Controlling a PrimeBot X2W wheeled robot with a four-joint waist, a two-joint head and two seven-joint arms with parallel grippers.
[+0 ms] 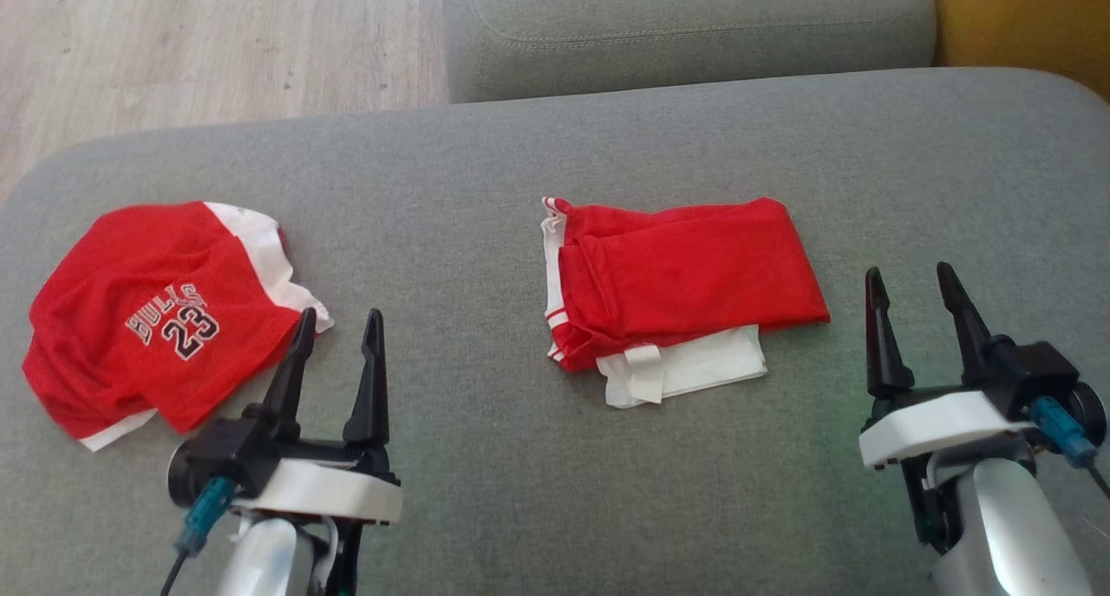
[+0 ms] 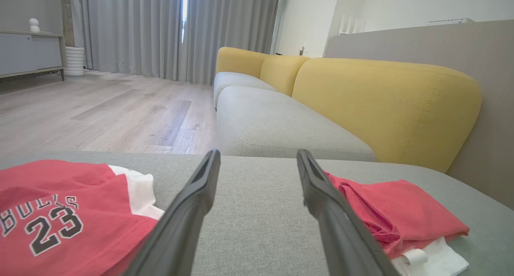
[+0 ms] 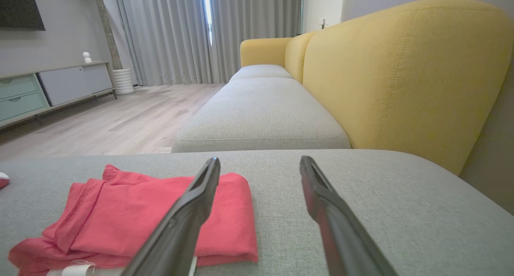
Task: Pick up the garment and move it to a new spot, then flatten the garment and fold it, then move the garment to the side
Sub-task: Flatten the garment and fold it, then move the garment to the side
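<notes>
Garment text, head view: the jersey (image 1: pixel 147 310) reads "BULLS" over "23", dark figures edged in white, on red mesh with white trim
garment spots, head view: jersey bunched up at the left of the grey cushion (image 1: pixel 486 171); folded garment (image 1: pixel 685 275) sits mid-cushion, red on top with a white layer poking out at its near edge; the two are well apart
left end effector (image 1: pixel 341 314), head view: wide open, holding nothing; one fingertip overlaps the jersey's near corner in the picture, honestly can't tell if it touches
right end effector (image 1: pixel 907 269), head view: wide open too, empty, near the folded garment's right end but apart from it
count, head view: two garments, two end effectors, two dark fingers (image 1: pixel 371 379) each
text, left wrist view: "23" is clear, "BULLS" above it partly creased
fingers, left wrist view: spread wide, bare cushion between them; jersey lower left, folded garment lower right, partly behind one finger
count, left wrist view: two garments, three yellow backrests (image 2: pixel 385 107) beyond
right wrist view: fingers spread wide, bare cushion between; one folded garment on the view's left, partly behind a finger
</notes>
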